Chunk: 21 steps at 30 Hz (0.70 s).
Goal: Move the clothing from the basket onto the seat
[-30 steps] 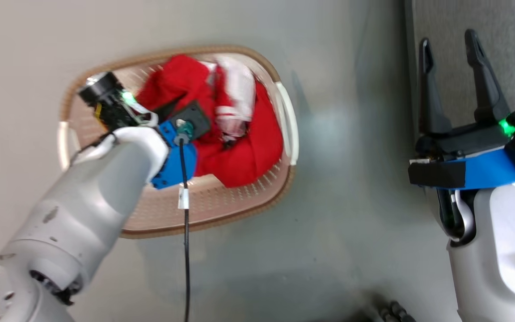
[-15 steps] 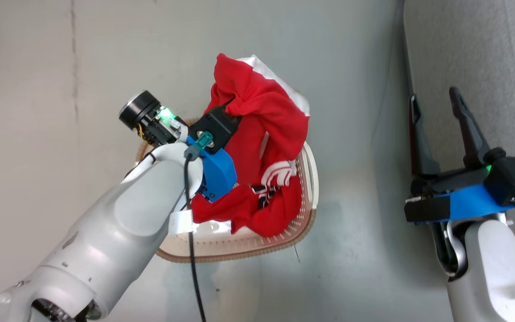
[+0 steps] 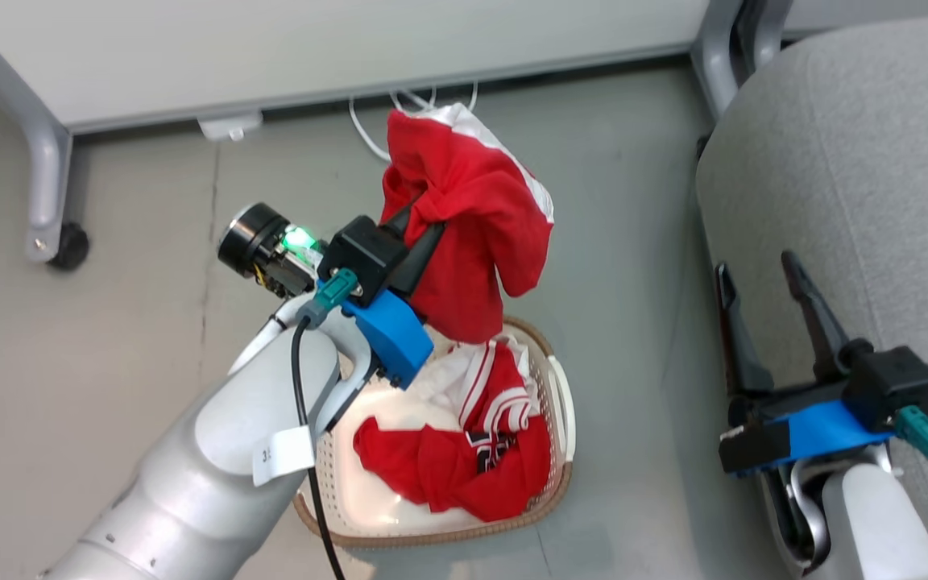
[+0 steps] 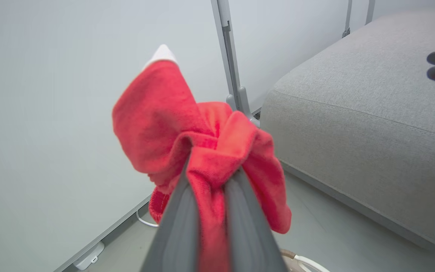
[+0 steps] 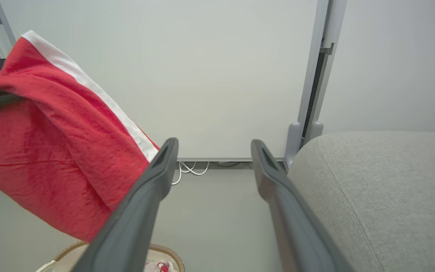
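My left gripper is shut on a bunched red garment with a white stripe, held up above the basket. In the left wrist view the fabric is pinched between the two fingers and spills over them. More red-and-white clothing, one piece with a black-and-white print, lies in the cream basket on the floor below. The grey seat stands to the right. My right gripper is open and empty beside the seat's edge; the hanging garment shows to its left.
A white partition panel runs along the far side on grey legs, one with a black caster. White cables lie at its foot. Another grey post stands by the seat's far corner. Bare grey floor separates basket and seat.
The head camera has tilted up, shifting the whole picture. My left gripper has lifted the red garment out of the basket until it hangs free. The right gripper stays open.
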Motion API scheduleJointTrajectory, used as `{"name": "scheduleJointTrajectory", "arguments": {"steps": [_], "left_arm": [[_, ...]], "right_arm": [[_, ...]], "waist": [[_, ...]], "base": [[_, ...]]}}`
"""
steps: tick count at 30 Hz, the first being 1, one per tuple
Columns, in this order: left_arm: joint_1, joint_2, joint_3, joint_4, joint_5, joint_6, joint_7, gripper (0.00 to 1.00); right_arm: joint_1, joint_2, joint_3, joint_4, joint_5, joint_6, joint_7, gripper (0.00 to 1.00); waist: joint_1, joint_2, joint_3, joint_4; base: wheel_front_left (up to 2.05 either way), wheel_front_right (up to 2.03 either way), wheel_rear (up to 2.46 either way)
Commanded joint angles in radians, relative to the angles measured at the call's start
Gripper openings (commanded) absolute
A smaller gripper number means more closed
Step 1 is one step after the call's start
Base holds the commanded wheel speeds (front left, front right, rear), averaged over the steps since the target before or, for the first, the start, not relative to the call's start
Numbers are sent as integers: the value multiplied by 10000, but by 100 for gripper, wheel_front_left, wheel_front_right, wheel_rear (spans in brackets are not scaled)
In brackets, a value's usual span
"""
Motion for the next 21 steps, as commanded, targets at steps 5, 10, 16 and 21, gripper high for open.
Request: {"name": "scheduleJointTrajectory", "arguments": {"steps": [5, 10, 16, 21], "left_arm": [[750, -105, 386, -364, 251, -88, -47, 0], [1172, -181, 506, -596, 424, -161, -47, 0], [1460, -230, 643, -784, 561, -211, -47, 0], [1511, -262, 736, -820, 682, -269, -47, 0]], "right_arm": [[787, -27, 30, 164, 153, 1, -38, 100], [1297, -26, -85, 172, 334, 2, -38, 100], [1544, -26, -39, 199, 380, 1, -38, 100], [1294, -26, 206, 52, 243, 2, -38, 100]], "waist": [[3, 0, -1270, 27], [3, 0, -1672, 102], [3, 0, -1873, 139], [3, 0, -1898, 174]], "base": [[0, 0, 0], [0, 0, 0], [0, 0, 0], [0, 0, 0]]}}
